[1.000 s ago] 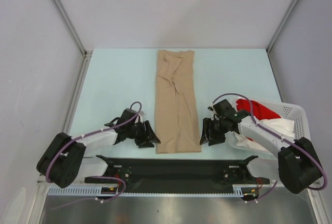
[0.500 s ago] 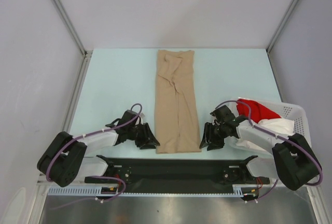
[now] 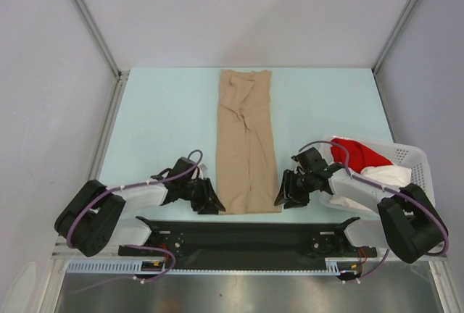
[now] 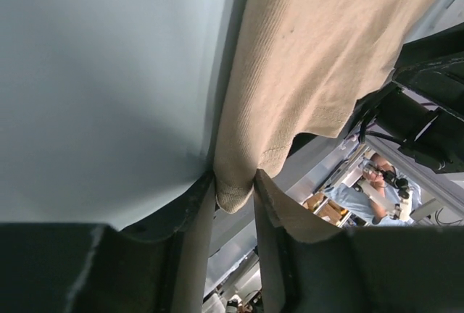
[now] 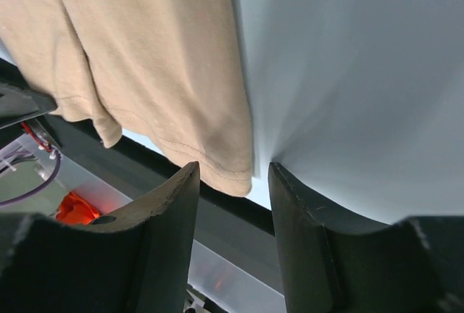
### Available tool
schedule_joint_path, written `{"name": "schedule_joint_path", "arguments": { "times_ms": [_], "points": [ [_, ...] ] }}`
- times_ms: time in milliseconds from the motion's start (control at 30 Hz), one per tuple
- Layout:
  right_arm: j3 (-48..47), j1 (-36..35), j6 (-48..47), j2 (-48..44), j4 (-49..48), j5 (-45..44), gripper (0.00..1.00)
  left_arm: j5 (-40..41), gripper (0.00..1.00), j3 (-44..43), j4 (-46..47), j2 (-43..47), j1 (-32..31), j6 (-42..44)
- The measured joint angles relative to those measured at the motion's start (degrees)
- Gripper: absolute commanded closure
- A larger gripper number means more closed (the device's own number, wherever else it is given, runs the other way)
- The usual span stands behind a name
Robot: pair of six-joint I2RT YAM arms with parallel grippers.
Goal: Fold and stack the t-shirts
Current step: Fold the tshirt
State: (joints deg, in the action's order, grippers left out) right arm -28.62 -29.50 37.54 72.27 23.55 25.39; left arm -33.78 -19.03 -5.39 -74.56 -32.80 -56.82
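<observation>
**Open bench on both sides, basket crowds the near right**

The bench (image 3: 167, 117) lies bare left of the shirt (image 3: 246, 146), and right of it up to the basket (image 3: 419, 159), which blocks the near right corner. The left end effector (image 3: 211, 201) and right end effector (image 3: 284, 195) flank the shirt's near hem, leaving narrow gaps there. The shirt's corner fills the gap between the left fingers (image 4: 192, 219). The right pair stands apart. A black rail (image 3: 246, 233) bounds the near edge.

Table (image 3: 159, 110) — beige t-shirt (image 3: 246, 139); basket (image 3: 415, 156)
</observation>
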Motion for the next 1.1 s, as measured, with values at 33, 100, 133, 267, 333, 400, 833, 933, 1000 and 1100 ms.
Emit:
{"name": "schedule_joint_path", "arguments": {
  "times_ms": [33, 100, 133, 267, 333, 400, 833, 933, 1000, 1100],
  "points": [
    [0.00, -0.04, 0.09, 0.35, -0.44, 0.48, 0.51, 0.09, 0.66, 0.07, -0.02, 0.00, -0.07, -0.09],
    [0.00, -0.09, 0.24, 0.90, -1.22, 1.11, 0.51, 0.13, 0.72, 0.37, -0.04, 0.24, -0.09, -0.17],
    [0.00, -0.13, 0.37, 1.11, -1.62, 1.40, 0.55, 0.24, 0.75, 0.59, -0.04, 0.44, -0.11, -0.17],
    [0.92, -0.46, 0.22, 1.53, -3.10, 1.31, 0.79, 0.94, 0.96, 1.79, -0.17, 1.27, -0.20, -0.20],
    [1.84, -0.52, 0.59, 1.57, -3.63, 1.73, 0.86, 0.85, 1.00, 2.03, -0.04, 1.57, -0.20, -0.20],
    [2.54, -0.61, 1.03, 1.53, -4.35, 2.14, 0.92, 0.81, 1.00, 2.32, 0.15, 1.88, -0.22, -0.17],
    [7.28, -3.93, 4.70, -5.07, -5.44, 1.51, 0.99, 4.04, 1.00, 6.47, -2.32, 11.02, -3.58, -2.82],
    [7.28, -4.02, 5.01, -5.07, -5.09, 1.64, 0.99, 5.01, 1.00, 6.43, -3.54, 11.91, -4.28, -3.39],
    [7.28, -4.07, 5.14, -5.14, -4.81, 1.73, 1.00, 5.46, 1.00, 6.08, -4.81, 12.46, -4.59, -3.63],
    [7.32, -4.42, 5.35, -6.64, -3.65, 1.81, 1.00, 8.33, 1.00, 5.03, -9.55, 15.28, -5.68, -3.58]
  ]
}}
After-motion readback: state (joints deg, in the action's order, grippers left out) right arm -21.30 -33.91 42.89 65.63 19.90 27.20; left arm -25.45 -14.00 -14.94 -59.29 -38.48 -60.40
